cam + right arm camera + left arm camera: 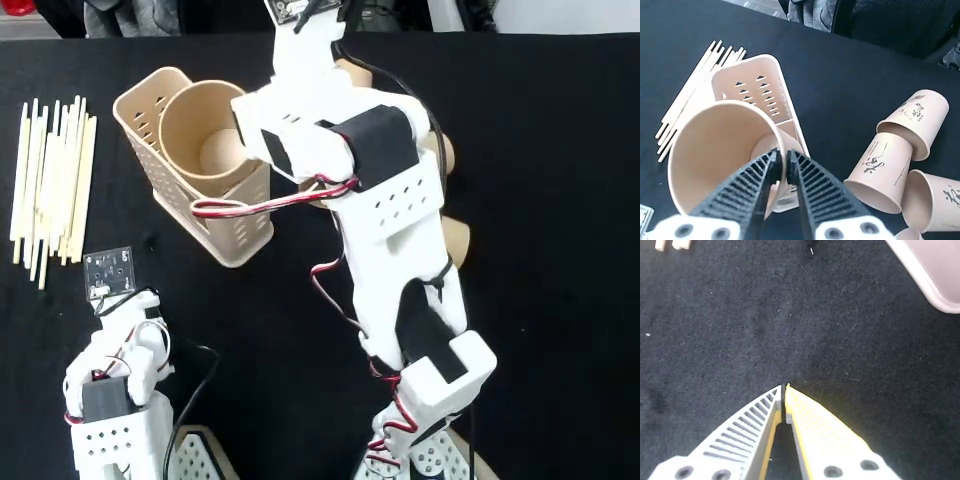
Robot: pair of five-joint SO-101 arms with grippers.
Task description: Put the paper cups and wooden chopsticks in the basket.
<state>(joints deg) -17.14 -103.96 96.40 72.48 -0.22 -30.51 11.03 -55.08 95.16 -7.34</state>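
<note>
One tan paper cup (190,130) is held over the beige plastic basket (240,232), right gripper (781,159) pinching its rim. Left gripper (784,388) is hovering, jaws touching.

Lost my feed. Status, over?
Right gripper: jaws shut on cup, cup over basket. Left gripper: jaws shut, empty. Chopsticks, other cups on table.

Closed hand (785,388) over black tabletop (850,335)

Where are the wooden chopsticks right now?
The chopsticks lie in a loose bundle on the black table at the left of the high view, just left of the basket, which has a cup held over it.
</note>
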